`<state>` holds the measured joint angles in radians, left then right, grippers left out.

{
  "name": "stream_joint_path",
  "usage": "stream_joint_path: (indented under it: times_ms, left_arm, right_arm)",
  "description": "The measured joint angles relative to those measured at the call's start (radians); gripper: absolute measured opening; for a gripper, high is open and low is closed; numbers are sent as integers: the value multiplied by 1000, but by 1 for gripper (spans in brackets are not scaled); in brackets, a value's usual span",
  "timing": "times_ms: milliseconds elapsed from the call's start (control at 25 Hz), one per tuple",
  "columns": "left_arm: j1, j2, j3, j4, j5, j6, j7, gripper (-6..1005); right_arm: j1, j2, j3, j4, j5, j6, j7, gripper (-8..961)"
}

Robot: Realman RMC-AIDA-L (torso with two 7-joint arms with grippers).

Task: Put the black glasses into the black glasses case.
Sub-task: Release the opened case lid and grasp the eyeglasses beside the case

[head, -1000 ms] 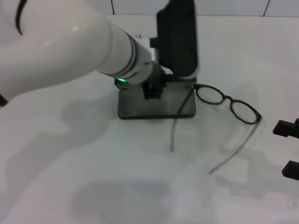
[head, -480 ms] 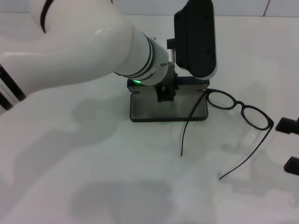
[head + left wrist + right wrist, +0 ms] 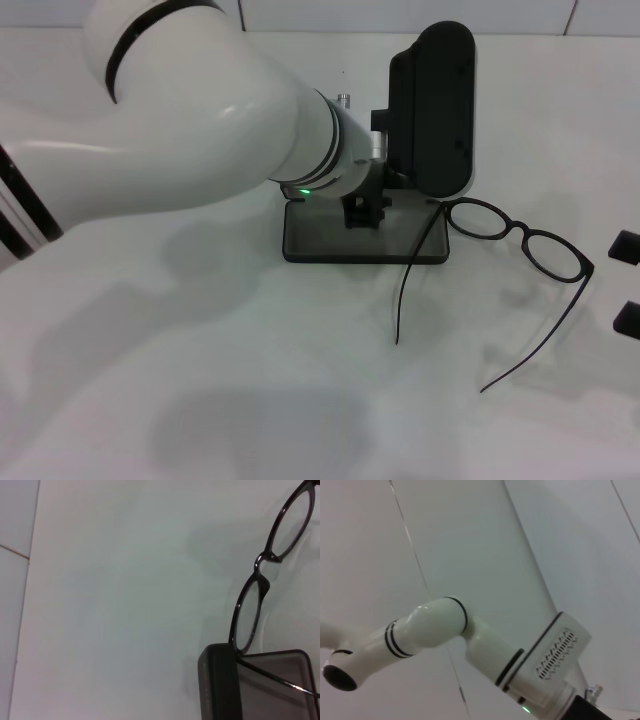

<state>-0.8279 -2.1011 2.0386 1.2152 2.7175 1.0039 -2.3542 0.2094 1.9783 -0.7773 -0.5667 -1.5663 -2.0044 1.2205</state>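
Observation:
The black glasses case (image 3: 365,238) stands open at mid-table, its lid (image 3: 432,110) upright and its grey tray empty. The black glasses (image 3: 520,238) lie unfolded on the table just right of the case. One temple arm crosses the tray's right corner and the other trails toward me. My left gripper (image 3: 375,140) is at the middle of the upright lid, mostly hidden by my arm. The left wrist view shows the glasses (image 3: 255,605) touching the case (image 3: 220,680). My right gripper (image 3: 628,282) is open and empty at the table's right edge, right of the glasses.
My big white left arm (image 3: 200,140) reaches across the left half of the table to the case. The white table (image 3: 250,400) stretches in front of the case. A tiled wall runs along the back.
The case and the glasses have slid to the right in the head view. My left arm stays at the case's lid. The glasses still lie beside the case.

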Motion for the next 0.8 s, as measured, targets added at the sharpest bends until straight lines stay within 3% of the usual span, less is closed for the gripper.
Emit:
stream_joint_path:
  times_ms: [200, 440, 640, 800]
  left_arm:
    - [1, 2, -10, 22, 0, 14, -4, 363]
    - [53, 6, -73, 167, -15, 70, 25, 480]
    - [180, 5, -140, 384, -70, 79, 30, 531]
    - [321, 5, -221, 542, -225, 40, 32, 541]
  right_arm:
    - [4, -7, 31, -8, -7, 36, 30, 727]
    - [6, -46, 102, -173, -64, 90, 200, 710]
    - [52, -47, 174, -424, -241, 137, 453, 696]
    - [173, -46, 148, -602, -434, 149, 662, 674]
